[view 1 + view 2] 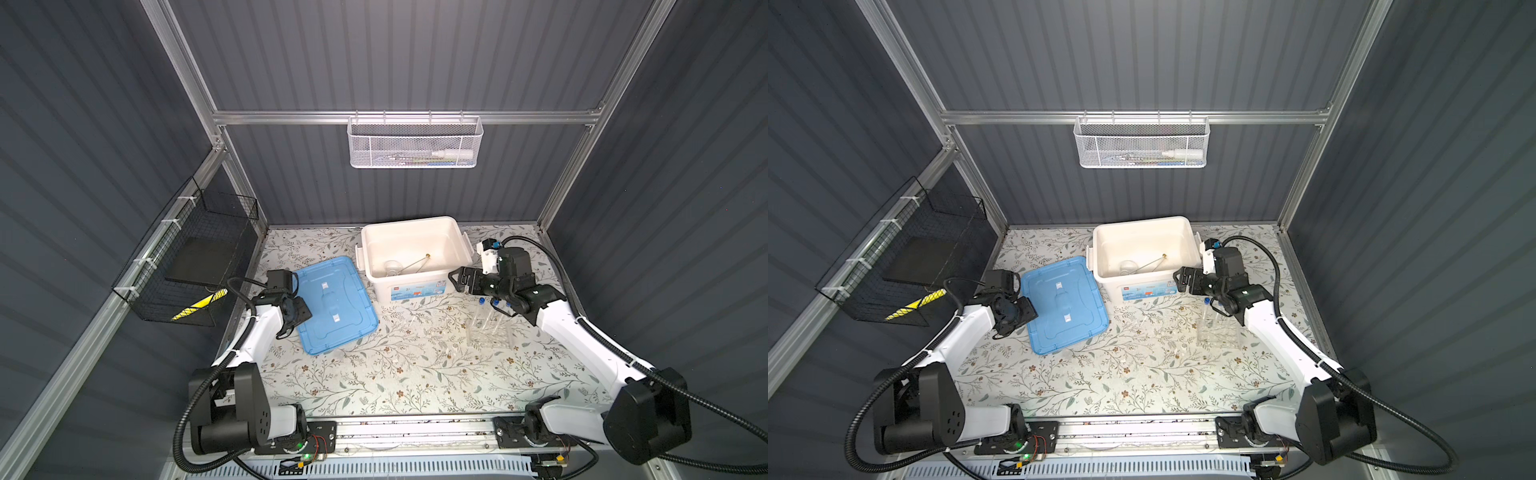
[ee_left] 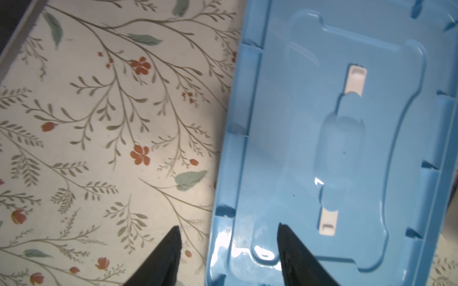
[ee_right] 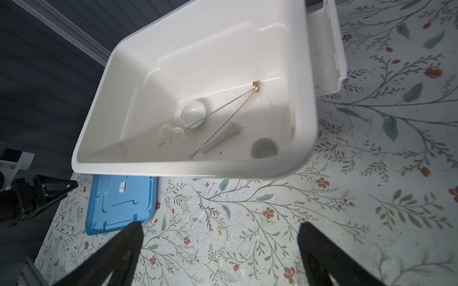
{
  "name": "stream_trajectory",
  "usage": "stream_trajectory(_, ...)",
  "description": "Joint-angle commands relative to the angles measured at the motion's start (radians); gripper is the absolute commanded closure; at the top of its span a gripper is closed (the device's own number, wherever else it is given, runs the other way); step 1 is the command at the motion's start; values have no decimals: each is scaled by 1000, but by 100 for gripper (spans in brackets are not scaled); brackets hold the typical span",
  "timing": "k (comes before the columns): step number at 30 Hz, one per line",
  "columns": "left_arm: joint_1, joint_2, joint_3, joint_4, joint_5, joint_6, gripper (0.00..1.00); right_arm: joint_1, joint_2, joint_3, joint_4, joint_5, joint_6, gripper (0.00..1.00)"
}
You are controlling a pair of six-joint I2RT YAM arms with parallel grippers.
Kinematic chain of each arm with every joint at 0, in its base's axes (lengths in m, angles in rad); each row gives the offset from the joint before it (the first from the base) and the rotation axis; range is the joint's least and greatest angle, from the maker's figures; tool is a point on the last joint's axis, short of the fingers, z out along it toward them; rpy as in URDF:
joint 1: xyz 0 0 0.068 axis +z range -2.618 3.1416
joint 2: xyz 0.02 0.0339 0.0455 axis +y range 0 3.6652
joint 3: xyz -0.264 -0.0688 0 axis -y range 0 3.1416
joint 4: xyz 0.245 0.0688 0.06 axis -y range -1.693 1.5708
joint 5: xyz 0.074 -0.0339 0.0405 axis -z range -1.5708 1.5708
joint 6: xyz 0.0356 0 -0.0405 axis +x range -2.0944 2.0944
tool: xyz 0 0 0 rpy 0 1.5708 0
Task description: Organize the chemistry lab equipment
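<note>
Right tool (image 3: 221, 226) wide, empty, at white tub's (image 1: 411, 220) 4 o'clock; left tool (image 2: 228, 225) parted at blue lid's (image 2: 322, 148) 9 o'clock. Lowering the right arm could topple the tube rack (image 1: 490, 336) beneath.

Far centre: tub (image 1: 388, 286), holding bowl (image 3: 193, 114), pestle (image 3: 221, 137) and rods (image 3: 223, 121). Left of it, lid (image 1: 334, 305). Right and nearer, tube rack (image 1: 490, 332).

White tub (image 3: 304, 104) open on floral desk (image 3: 272, 210). Inside: domed white bowl (image 3: 193, 114), clear beaker (image 3: 165, 131) just beside it, white pestle (image 3: 220, 136), two thin rods (image 3: 223, 108) laid across them, joined at brass ring (image 3: 256, 86); second small bowl (image 3: 264, 147) upright in tub corner. Blue lid (image 3: 121, 203) flat on desk near tub. Right claw (image 3: 220, 229) spread wide over desk.
</note>
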State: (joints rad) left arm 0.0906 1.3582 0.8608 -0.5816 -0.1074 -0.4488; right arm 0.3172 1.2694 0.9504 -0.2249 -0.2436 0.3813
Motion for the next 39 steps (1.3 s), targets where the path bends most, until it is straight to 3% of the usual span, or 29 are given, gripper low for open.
stream_trajectory(1, 38, 54, -13, 42, 64, 59, 41, 6, 7, 23, 5, -5, -16, 1)
stream_trajectory(4, 41, 108, -8, 60, 106, 74, 49, 6, 7, 21, 0, -1, -17, 1)
stream_trajectory(17, 44, 234, -31, 128, 100, 89, 71, 30, 3, 48, -26, 25, -33, 1)
stream_trajectory(28, 44, 259, -43, 158, 146, 116, 96, 92, 42, 125, -54, 50, -51, 1)
stream_trajectory(39, 44, 195, -56, 174, 157, 122, 100, 239, 242, 356, -127, 97, -21, 1)
